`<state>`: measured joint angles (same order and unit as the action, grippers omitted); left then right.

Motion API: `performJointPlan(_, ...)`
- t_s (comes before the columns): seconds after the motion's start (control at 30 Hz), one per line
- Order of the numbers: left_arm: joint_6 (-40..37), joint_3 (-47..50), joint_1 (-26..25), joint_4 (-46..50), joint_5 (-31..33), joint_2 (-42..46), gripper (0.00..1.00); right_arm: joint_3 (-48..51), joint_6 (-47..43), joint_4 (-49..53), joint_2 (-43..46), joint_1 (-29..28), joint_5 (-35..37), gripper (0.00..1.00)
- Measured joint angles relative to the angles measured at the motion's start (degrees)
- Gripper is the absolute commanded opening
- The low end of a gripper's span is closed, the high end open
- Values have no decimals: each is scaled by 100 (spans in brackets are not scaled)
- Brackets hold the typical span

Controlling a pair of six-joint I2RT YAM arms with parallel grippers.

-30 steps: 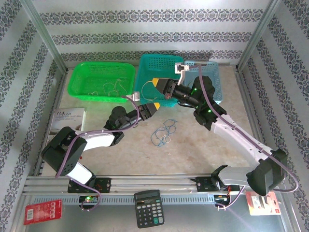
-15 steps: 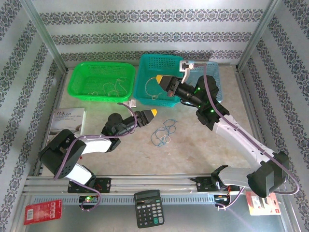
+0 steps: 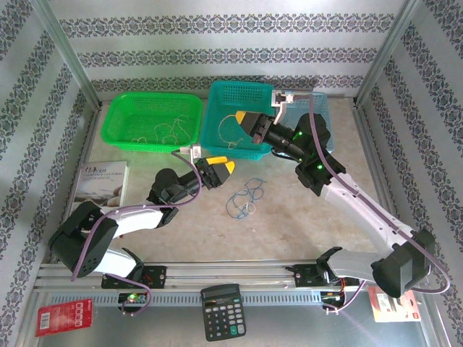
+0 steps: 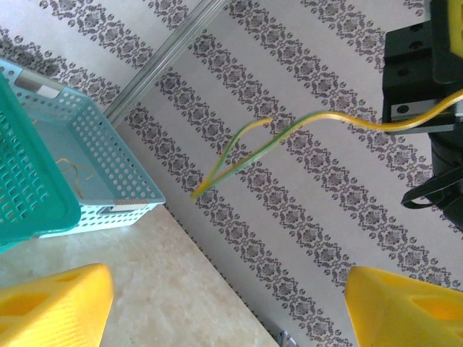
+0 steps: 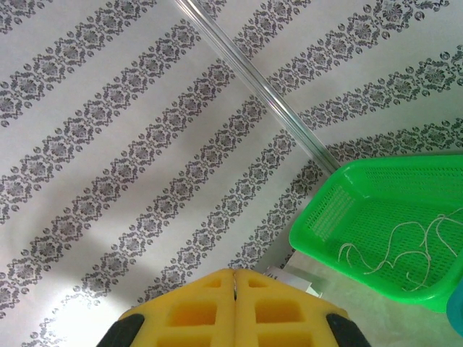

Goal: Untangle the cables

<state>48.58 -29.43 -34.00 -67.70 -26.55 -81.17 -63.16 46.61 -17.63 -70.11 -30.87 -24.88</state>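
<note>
A yellow cable (image 3: 230, 124) hangs over the teal basket (image 3: 249, 97) from my right gripper (image 3: 239, 120), which is shut on it. In the left wrist view the same yellow-green cable (image 4: 246, 148) dangles in the air, well ahead of my left gripper (image 4: 228, 311). Blue cables (image 3: 246, 196) lie looped on the table, below and right of my left gripper (image 3: 219, 167), which is open and empty. My right gripper (image 5: 235, 278) shows its yellow pads pressed together. Whitish cables (image 3: 170, 131) lie in the green basket (image 3: 119, 116); they are the whitish cables (image 5: 405, 249) of the right wrist view.
A light blue basket (image 3: 323, 108) stands right of the teal one, with a thin yellow wire (image 4: 76, 173) inside it. A booklet (image 3: 101, 181) lies at the left. A calculator (image 3: 221, 320) and red packets (image 3: 64, 316) sit at the near edge.
My left gripper has opened wide and drawn back slightly left, still by the teal basket. The right gripper has shifted slightly right with the yellow cable.
</note>
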Motion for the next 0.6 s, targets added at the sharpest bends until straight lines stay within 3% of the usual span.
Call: performJointPlan(0.6, -63, -549, 74, -2, -76, -308, 82, 57, 129, -94, 118, -131, 20, 0)
